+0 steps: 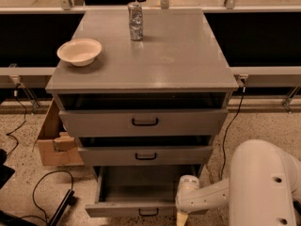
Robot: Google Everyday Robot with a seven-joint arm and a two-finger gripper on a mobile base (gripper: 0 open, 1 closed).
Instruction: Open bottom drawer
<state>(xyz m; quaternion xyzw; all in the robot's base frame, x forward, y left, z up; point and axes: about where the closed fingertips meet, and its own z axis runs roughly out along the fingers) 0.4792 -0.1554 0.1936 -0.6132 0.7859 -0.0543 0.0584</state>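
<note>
- The bottom drawer (134, 192) sits at the foot of the cabinet, under the mid-sized drawer (188, 155) and the tall top drawer (188, 122). It stands well out, with its plain grey inside open to view.
- My claw (181, 217) is low at the drawer's front right corner, just right of the small black loop handle (148, 213). From here I cannot tell whether it is wide or narrow, but it has no hold on the handle.
- I judge the opening largely done. What is left is to finish the travel, if any remains.
- Any further pull should run straight out along the drawer's slides. The claw is off to the right of centre, so a slanted tug could rack the drawer and bind it.
- I would keep the pull slow and level and stop at the first firm resistance, since I cannot see how much travel remains.
- The arm (211, 197) reaches in from the right, close to the cabinet's corner, so I would watch that clearance.
- The bowl (79, 51) and can (136, 21) on the worktop (178, 55) could shake if the cabinet is jerked.
</note>
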